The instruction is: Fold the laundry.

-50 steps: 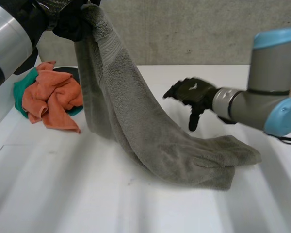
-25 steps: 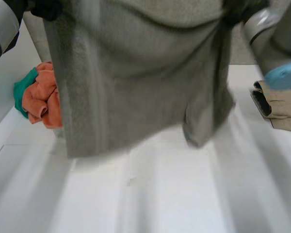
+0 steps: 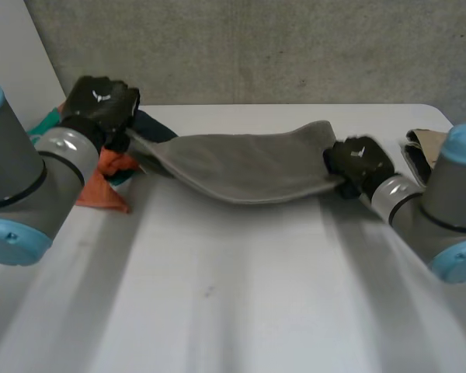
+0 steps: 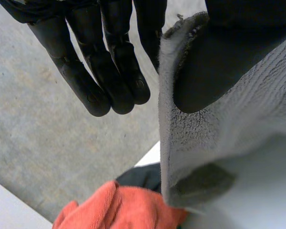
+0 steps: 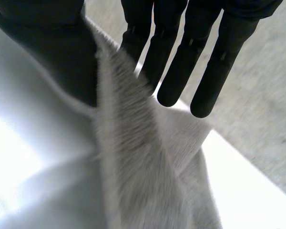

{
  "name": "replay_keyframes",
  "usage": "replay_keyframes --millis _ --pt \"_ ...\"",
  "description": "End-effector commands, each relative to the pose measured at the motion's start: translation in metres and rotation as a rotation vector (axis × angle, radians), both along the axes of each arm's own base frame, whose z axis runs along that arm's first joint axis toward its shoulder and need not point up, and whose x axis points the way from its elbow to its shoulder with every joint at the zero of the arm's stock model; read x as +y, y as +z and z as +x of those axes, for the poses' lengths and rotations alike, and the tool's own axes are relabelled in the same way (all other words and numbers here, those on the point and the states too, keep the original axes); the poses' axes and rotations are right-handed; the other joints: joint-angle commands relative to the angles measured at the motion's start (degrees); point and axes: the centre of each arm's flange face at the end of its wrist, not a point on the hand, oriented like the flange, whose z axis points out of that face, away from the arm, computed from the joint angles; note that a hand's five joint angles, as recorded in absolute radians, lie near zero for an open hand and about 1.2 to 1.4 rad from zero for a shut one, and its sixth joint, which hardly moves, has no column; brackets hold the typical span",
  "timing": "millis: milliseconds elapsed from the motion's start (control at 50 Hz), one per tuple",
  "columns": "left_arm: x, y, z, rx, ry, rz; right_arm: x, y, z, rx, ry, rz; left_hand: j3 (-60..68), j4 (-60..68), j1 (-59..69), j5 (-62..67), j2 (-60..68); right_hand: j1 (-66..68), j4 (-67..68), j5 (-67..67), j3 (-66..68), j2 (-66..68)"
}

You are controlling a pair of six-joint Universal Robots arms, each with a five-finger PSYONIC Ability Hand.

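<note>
Your grey towel (image 3: 248, 163) is strung out sideways across the upper middle of the head view, hanging between both hands over the far part of the white counter (image 3: 241, 303). Its middle sags low; you can't tell from here whether the belly touches the surface.

Your left hand (image 3: 101, 99) sits in the upper left of the frame, gripping the towel's left end. In its wrist view the thumb (image 4: 219, 62) is pressed flat on the towel's corner, pinning the cloth, while the other fingers (image 4: 109, 71) reach out straight just beside the edge.

Your right hand (image 3: 359, 162) is at mid right, holding the towel's other end. In its wrist view the cloth's edge runs up between the thumb (image 5: 57, 52) and the straight fingers (image 5: 181, 57), pinched there.

Just under and behind the left hand lies a crumpled orange cloth (image 3: 102, 193), with a teal cloth (image 3: 45, 124) and a dark cloth (image 3: 151, 127) beside it. At the far right edge, past the right arm, a beige cloth (image 3: 427, 148) lies on the counter.
</note>
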Motion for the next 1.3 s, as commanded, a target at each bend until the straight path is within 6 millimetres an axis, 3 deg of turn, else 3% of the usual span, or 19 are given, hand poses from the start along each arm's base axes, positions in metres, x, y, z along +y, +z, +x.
replay_keyframes --millis 20,120,180,300,400,520,720,880,1300 --pt "-0.008 -0.014 0.011 -0.025 0.026 0.019 -0.006 -0.016 -0.001 0.053 -0.037 0.075 12.1 11.4 13.1 13.7 11.5 -27.3 -27.4 -27.6 -27.3 -26.9" --pt "-0.008 -0.019 0.016 -0.019 0.03 0.046 -0.004 0.016 -0.012 0.026 -0.07 0.136 12.1 11.4 13.1 13.7 11.5 -34.4 -34.5 -34.7 -34.4 -34.0" --pt "-0.007 -0.018 0.02 -0.002 0.029 0.05 -0.006 0.038 -0.029 -0.022 -0.11 0.21 12.1 11.4 13.1 13.7 11.5 -35.9 -36.0 -36.2 -35.9 -35.5" --pt "-0.005 -0.016 0.022 0.04 0.024 0.066 -0.011 0.046 -0.05 -0.054 -0.131 0.33 12.1 11.4 13.1 13.7 11.5 -29.5 -29.7 -29.9 -29.5 -29.1" --pt "-0.003 -0.016 0.021 0.055 0.013 0.076 -0.016 0.032 -0.066 -0.027 -0.153 0.415 12.1 11.4 13.1 13.7 11.5 -27.2 -27.3 -27.5 -27.2 -26.8" --pt "-0.004 -0.011 0.022 0.06 0.012 0.065 -0.015 0.002 -0.078 0.089 -0.122 0.469 12.1 11.4 13.1 13.7 11.5 -27.2 -27.3 -27.5 -27.2 -26.8" --pt "-0.005 -0.005 0.022 0.068 0.007 0.057 -0.024 -0.032 -0.086 0.141 -0.051 0.346 12.1 11.4 13.1 13.7 11.5 -27.5 -27.6 -27.8 -27.5 -27.1" --pt "-0.006 -0.006 0.022 0.067 0.006 0.06 -0.035 -0.044 -0.084 0.092 -0.07 0.274 12.1 11.4 13.1 13.7 11.5 -24.0 -24.1 -24.3 -24.0 -23.6" --pt "-0.008 -0.006 0.024 0.067 0.012 0.06 -0.059 -0.052 -0.074 0.09 -0.082 0.181 12.1 11.4 13.1 13.7 11.5 -13.9 -14.0 -14.2 -13.9 -13.5"
